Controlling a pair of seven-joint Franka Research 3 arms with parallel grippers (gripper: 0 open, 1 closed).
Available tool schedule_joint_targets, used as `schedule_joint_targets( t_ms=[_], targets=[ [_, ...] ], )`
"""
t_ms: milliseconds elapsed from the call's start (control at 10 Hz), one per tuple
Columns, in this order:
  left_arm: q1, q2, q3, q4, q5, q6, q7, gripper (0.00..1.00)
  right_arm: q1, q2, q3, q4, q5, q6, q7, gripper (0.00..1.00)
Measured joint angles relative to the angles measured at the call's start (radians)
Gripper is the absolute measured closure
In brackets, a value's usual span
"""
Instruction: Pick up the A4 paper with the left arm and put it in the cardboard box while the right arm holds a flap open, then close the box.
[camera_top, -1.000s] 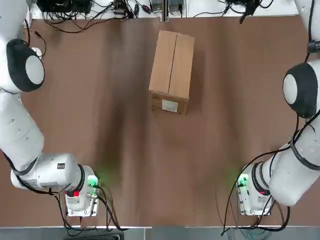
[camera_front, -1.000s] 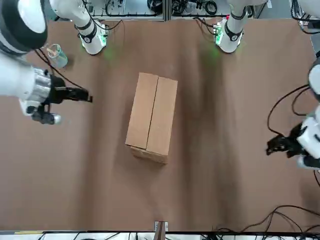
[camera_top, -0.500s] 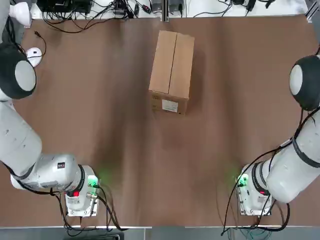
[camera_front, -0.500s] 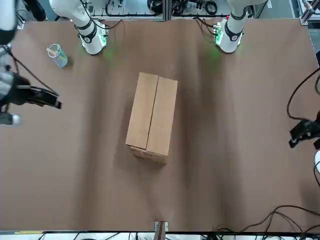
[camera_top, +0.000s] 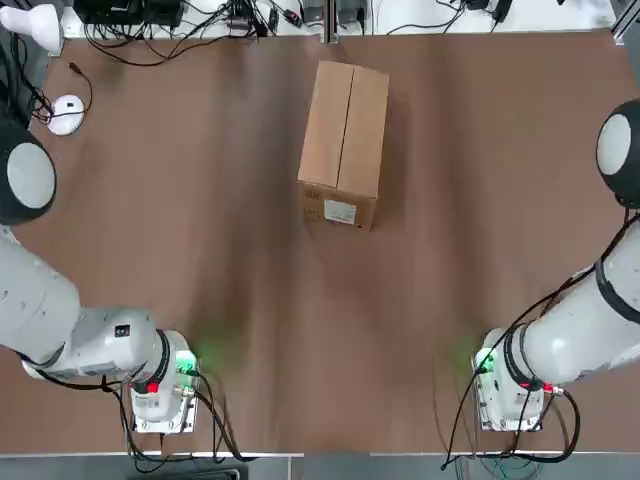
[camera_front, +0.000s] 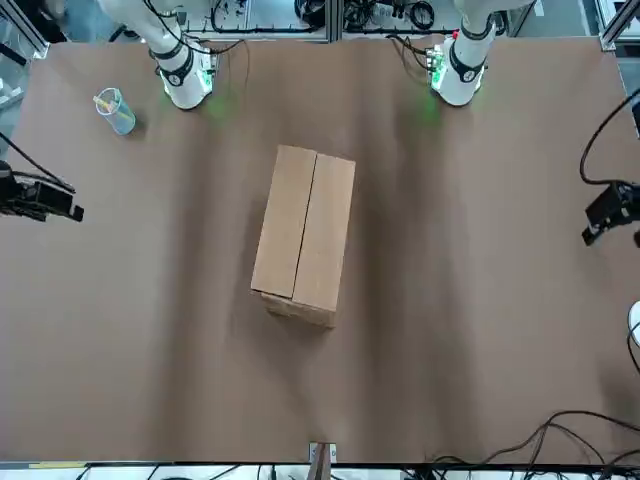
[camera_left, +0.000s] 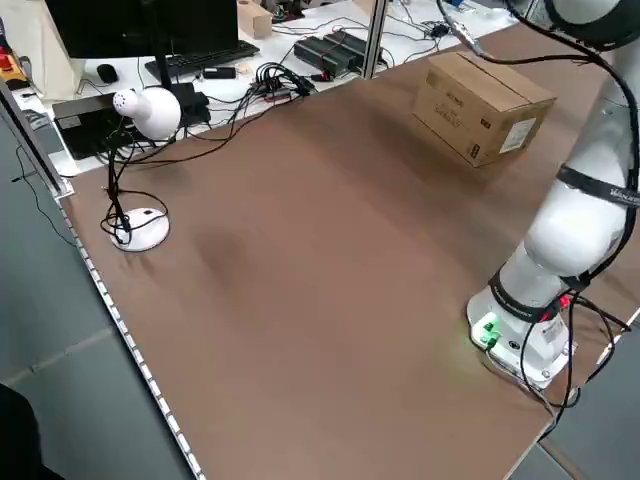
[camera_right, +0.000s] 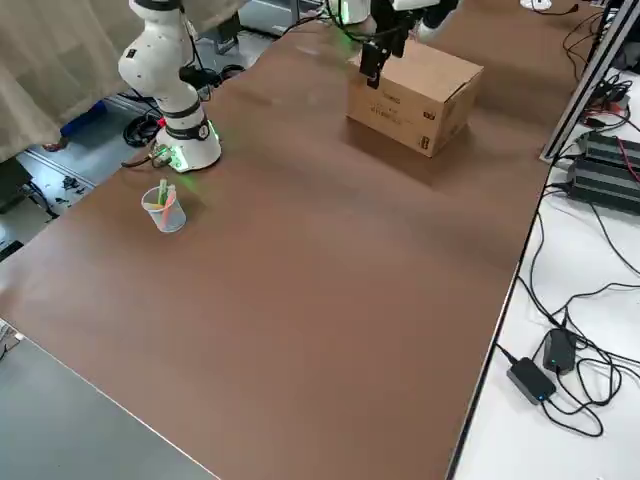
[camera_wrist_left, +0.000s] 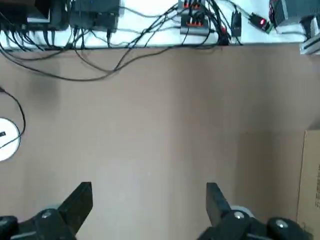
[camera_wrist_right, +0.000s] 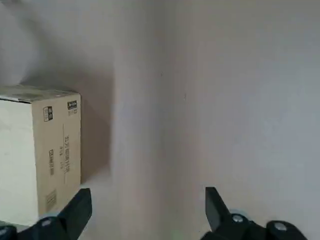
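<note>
The cardboard box (camera_top: 345, 140) lies on the table's far middle with its top flaps shut and its white label on the end facing the arm bases. It also shows as the cardboard box (camera_front: 305, 232) in the front view. No A4 paper shows in any view. My left gripper (camera_front: 603, 214) hangs at the table's left side, far from the box. In the left wrist view the left gripper (camera_wrist_left: 148, 192) is open over bare table. My right gripper (camera_front: 55, 202) hangs at the table's right side. The right gripper (camera_wrist_right: 148, 197) is open and empty, with the box (camera_wrist_right: 40, 155) off to one side.
A clear plastic cup (camera_front: 115, 110) holding small items stands near the right arm's base (camera_front: 185, 80). A white round-headed lamp (camera_left: 145, 110) on a disc foot stands at the table's far left corner. Cables and electronics (camera_top: 170, 20) line the far edge.
Both arms have swung outward, away from the box and toward the table's sides. The box has not moved.
</note>
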Motion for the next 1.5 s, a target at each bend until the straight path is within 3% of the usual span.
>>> schedule_joint_targets(
  t_ms=[300,400,600,900,1100,1500],
  targets=[
    [0.000,-0.075,0.001,-0.211,-0.027,0.140,0.000,0.00,-0.032,-0.005,0.055,0.069,-0.057,0.001,-0.001,0.00],
    [0.000,-0.092,-0.002,-0.263,-0.028,0.172,0.000,0.00,-0.055,-0.008,0.102,0.084,-0.081,0.001,-0.001,0.00],
    [0.000,-0.106,-0.020,-0.295,-0.028,0.182,0.000,0.00,-0.118,-0.008,0.234,0.090,-0.143,0.020,0.000,0.00],
    [0.000,-0.130,-0.026,-0.296,-0.028,0.182,0.000,0.00,-0.165,-0.007,0.331,0.090,-0.173,0.037,0.002,0.00],
    [0.000,-0.145,-0.026,-0.296,-0.028,0.182,-0.016,0.00,-0.160,-0.007,0.363,0.090,-0.177,0.037,0.091,0.00],
    [0.000,-0.148,-0.029,-0.299,-0.028,0.182,-0.048,0.00,-0.147,-0.007,0.358,0.090,-0.184,0.034,0.124,0.00]
  ],
)
